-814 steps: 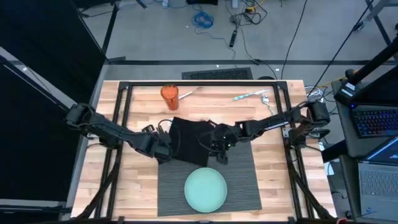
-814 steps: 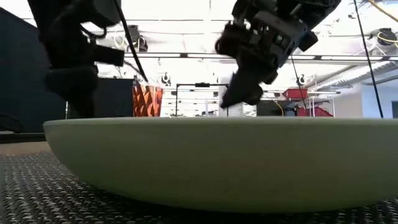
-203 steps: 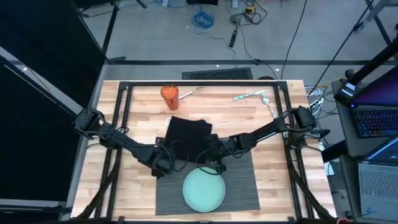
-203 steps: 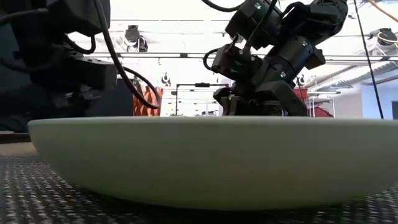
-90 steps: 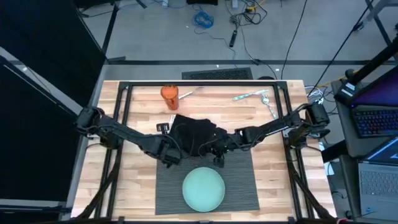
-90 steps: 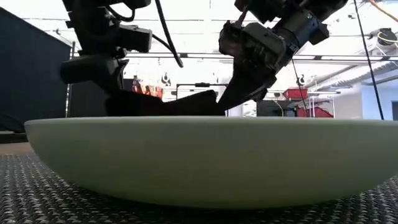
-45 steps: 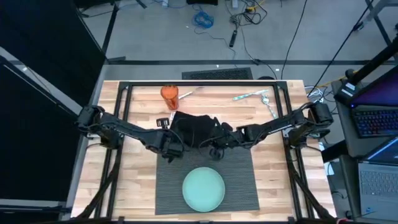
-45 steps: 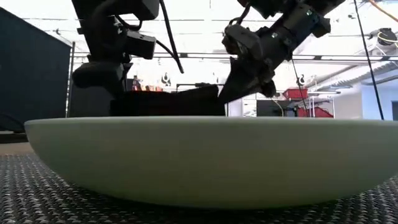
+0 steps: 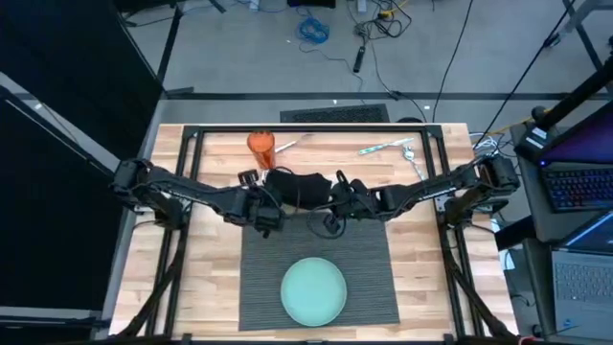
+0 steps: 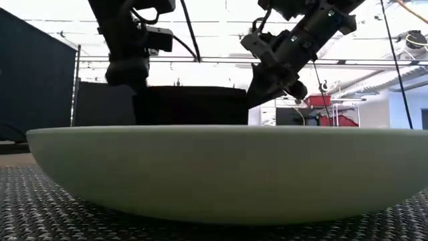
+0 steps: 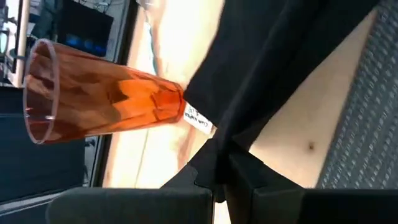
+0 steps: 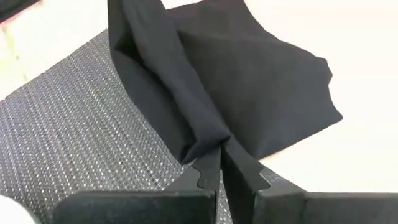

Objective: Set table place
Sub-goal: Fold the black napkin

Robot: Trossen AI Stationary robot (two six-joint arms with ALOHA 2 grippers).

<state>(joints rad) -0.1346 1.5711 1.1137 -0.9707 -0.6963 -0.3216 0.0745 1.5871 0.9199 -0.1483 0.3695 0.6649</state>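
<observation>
1. High view: wooden desk (image 9: 206, 278) carries a grey placemat (image 9: 369, 278) at the near middle, with a teal plate (image 9: 313, 291) on it. Both arms meet just past the mat's far edge. Left end effector (image 9: 268, 209) and right end effector (image 9: 337, 203) each pinch an end of a black napkin (image 9: 299, 186), which is bunched between them. An orange cup (image 9: 261, 144) stands beyond the napkin; cutlery (image 9: 388, 148) lies at the far right.

2. Low view: plate (image 10: 221, 171) fills the foreground on the mat (image 10: 47, 207). Behind it the napkin (image 10: 190, 105) hangs as a dark sheet, left end effector (image 10: 134, 84) at one top corner, right end effector (image 10: 261, 90) at the other.

3. Left wrist view: fingers (image 11: 239, 171) closed tight on the napkin's (image 11: 280, 56) edge; cup (image 11: 99, 93) and a white tag (image 11: 198, 118) close by.

4. Right wrist view: fingers (image 12: 245, 165) clamped on a folded napkin (image 12: 249, 93) corner above the mat (image 12: 74, 137) edge.
</observation>
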